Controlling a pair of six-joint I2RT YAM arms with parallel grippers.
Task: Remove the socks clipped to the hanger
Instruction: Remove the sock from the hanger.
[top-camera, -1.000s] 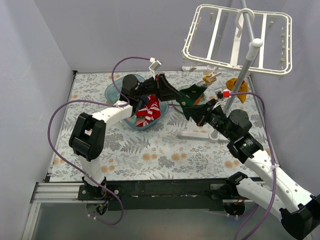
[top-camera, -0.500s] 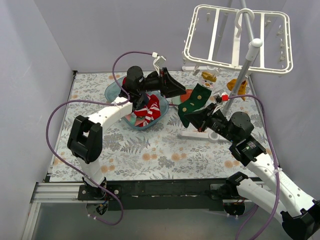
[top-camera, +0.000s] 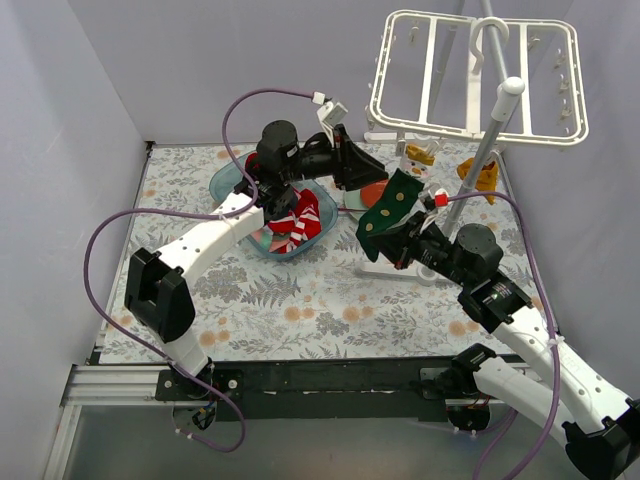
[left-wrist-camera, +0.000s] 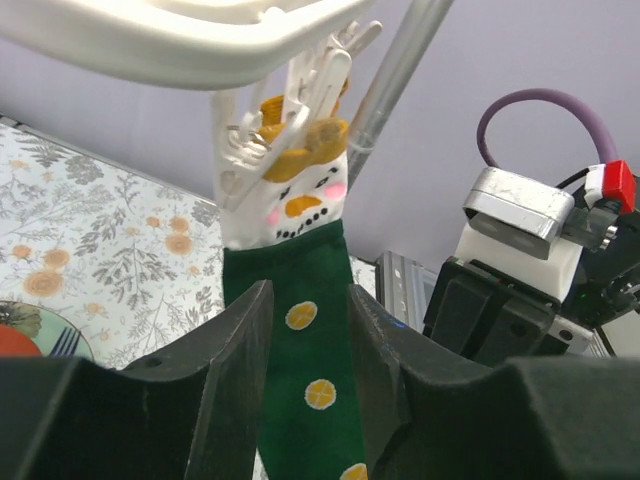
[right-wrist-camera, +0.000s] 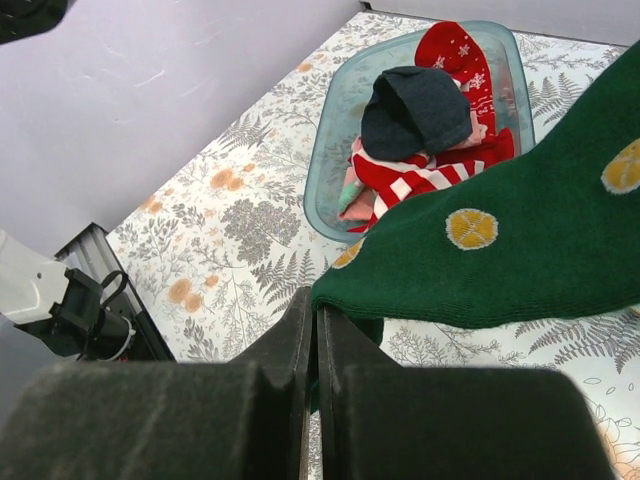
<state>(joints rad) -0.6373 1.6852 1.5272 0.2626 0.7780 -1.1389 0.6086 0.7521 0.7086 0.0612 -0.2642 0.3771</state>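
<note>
Floral table (top-camera: 300, 300) lies bare at the overhead view's lower left, with walls along its left and back edges. At upper right the hanger (top-camera: 475, 75) has a green sock (top-camera: 392, 208) clipped beneath it. The left gripper (left-wrist-camera: 305, 300) has its jaws parted with the sock ahead of them, while the right gripper (right-wrist-camera: 313, 305) pinches its lower hem. More socks (right-wrist-camera: 430, 120) fill the blue tub (right-wrist-camera: 325, 160).

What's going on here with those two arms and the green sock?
Two robot arms are taking socks off a white hanger. The right gripper is shut on the lower end of a green sock, whose snowman cuff hangs from a clip. The left gripper is open, its fingers just short of the sock below that clip. A mustard sock is clipped on too, and other socks lie in the blue tub.
</note>
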